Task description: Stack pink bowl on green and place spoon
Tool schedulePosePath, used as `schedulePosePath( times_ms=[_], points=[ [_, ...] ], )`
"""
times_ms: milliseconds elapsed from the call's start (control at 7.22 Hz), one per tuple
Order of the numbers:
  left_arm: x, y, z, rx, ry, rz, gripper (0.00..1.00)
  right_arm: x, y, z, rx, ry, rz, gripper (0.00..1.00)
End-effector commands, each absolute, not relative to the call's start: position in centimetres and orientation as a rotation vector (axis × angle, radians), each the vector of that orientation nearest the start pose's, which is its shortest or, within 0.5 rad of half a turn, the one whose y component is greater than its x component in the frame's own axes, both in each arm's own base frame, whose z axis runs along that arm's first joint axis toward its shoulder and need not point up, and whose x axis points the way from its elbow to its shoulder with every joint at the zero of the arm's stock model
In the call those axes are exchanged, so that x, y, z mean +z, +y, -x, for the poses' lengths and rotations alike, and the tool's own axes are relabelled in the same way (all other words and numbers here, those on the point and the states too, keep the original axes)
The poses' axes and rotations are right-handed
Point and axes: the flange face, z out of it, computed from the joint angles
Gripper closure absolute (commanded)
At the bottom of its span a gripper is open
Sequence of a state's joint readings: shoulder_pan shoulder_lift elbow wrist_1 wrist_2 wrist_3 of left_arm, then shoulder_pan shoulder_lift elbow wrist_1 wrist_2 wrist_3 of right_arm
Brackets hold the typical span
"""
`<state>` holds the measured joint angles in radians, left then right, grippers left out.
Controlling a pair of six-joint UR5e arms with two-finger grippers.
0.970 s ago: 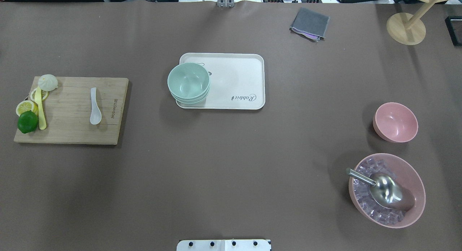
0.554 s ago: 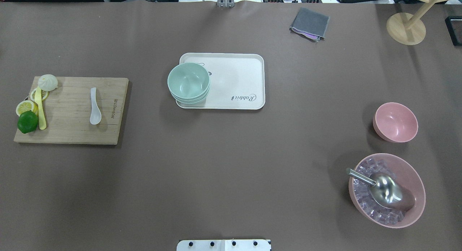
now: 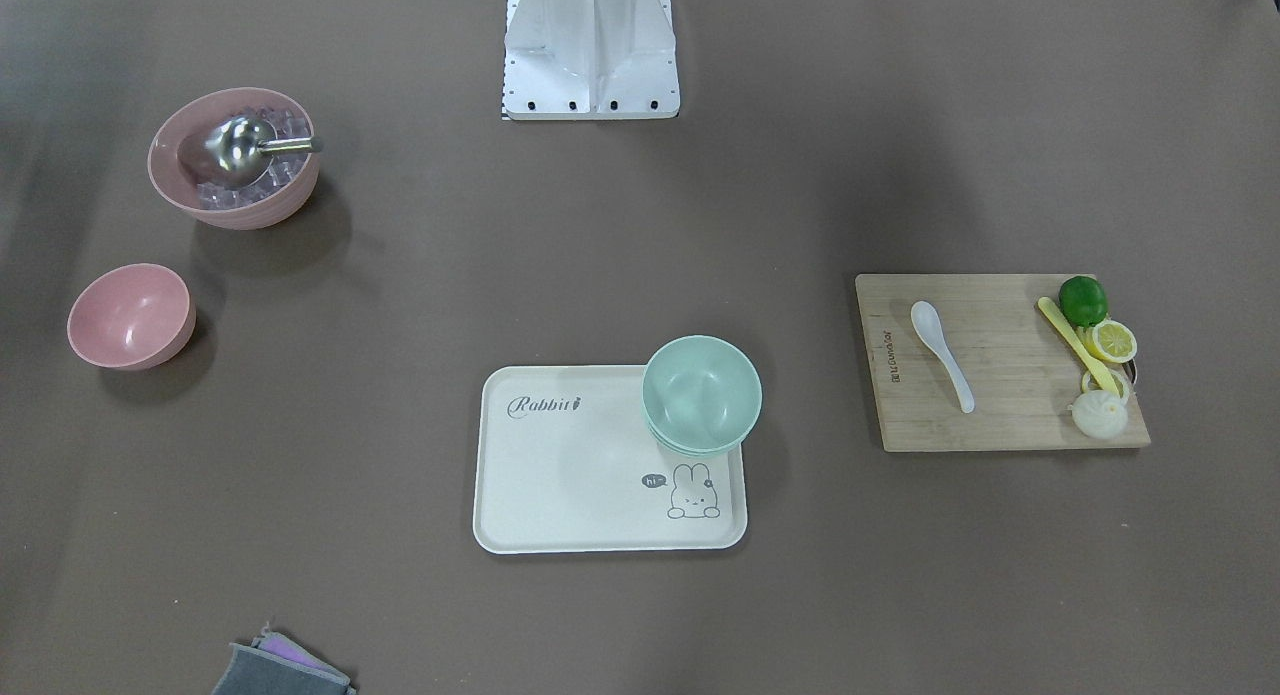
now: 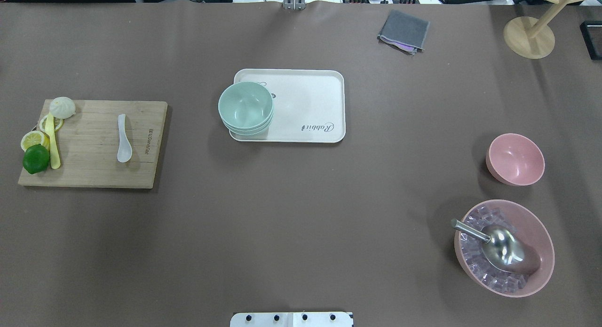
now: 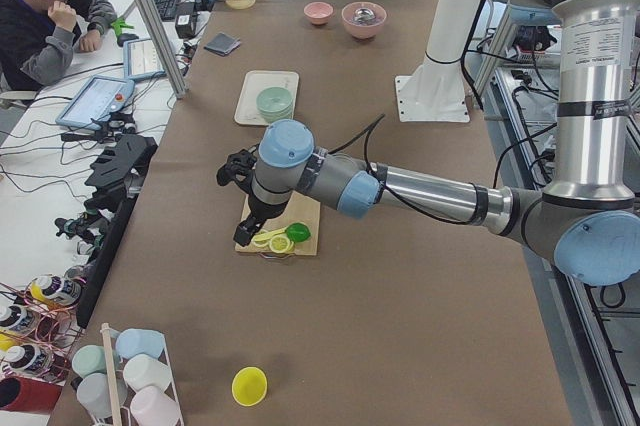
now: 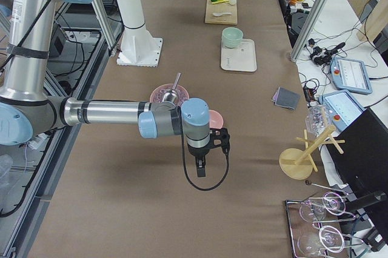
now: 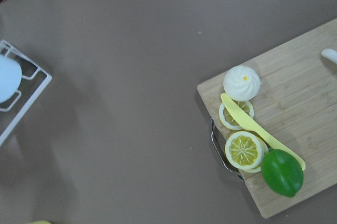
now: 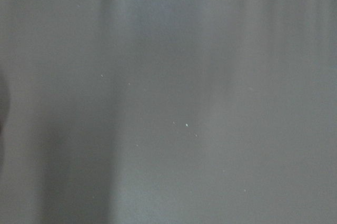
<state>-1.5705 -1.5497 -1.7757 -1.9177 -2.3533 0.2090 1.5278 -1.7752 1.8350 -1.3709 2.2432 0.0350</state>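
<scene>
The small pink bowl stands empty at the table's right, at the left in the front view. Stacked green bowls sit on the left end of the cream tray. A white spoon lies on the wooden cutting board at the left. Neither gripper shows in the overhead or front views. My left gripper hovers beyond the board's outer end. My right gripper hovers beside the pink bowl. I cannot tell whether either is open or shut.
A large pink bowl of ice cubes with a metal scoop stands at the near right. A lime, lemon slices, a yellow knife and a bun lie on the board's left end. A grey cloth and a wooden stand are at the back right.
</scene>
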Motion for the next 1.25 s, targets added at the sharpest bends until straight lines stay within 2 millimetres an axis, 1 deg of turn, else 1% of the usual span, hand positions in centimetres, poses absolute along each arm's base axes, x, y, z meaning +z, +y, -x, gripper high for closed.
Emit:
schedulePosePath(
  times_ms=[0, 139, 277, 416, 554, 693, 831, 970, 1108],
  points=[
    [53.3, -55.8, 6.1, 0.370, 0.726, -0.616, 0.01, 59.3, -42.9, -5.2, -0.130, -0.692, -0.302, 0.00],
    [53.0, -56.2, 5.8, 0.381, 0.725, -0.641, 0.00, 59.7, -42.8, -5.2, -0.129, -0.695, -0.298, 0.00],
    [53.1, -56.2, 5.3, 0.390, 0.728, -0.640, 0.00, 60.5, -42.7, -4.7, -0.134, -0.749, -0.276, 0.00],
    [53.0, -56.2, 4.2, 0.415, 0.732, -0.652, 0.01, 60.3, -42.8, -3.1, -0.170, -0.826, -0.273, 0.00],
    [53.4, -56.4, 2.9, 0.436, 0.736, -0.644, 0.01, 59.9, -43.1, -0.7, -0.224, -0.860, -0.256, 0.00],
    [53.3, -56.5, 2.1, 0.448, 0.741, -0.640, 0.01, 60.0, -43.7, 2.2, -0.279, -0.867, -0.227, 0.00],
    [53.3, -56.5, 2.0, 0.449, 0.742, -0.640, 0.01, 60.7, -45.4, 3.5, -0.281, -0.874, -0.203, 0.00],
    [53.2, -56.5, 2.0, 0.451, 0.741, -0.643, 0.01, 61.0, -47.2, 5.5, -0.284, -0.880, -0.174, 0.00],
    [53.2, -56.5, 2.0, 0.451, 0.743, -0.643, 0.01, 60.3, -49.0, 8.2, -0.282, -0.889, -0.145, 0.00]
  ],
)
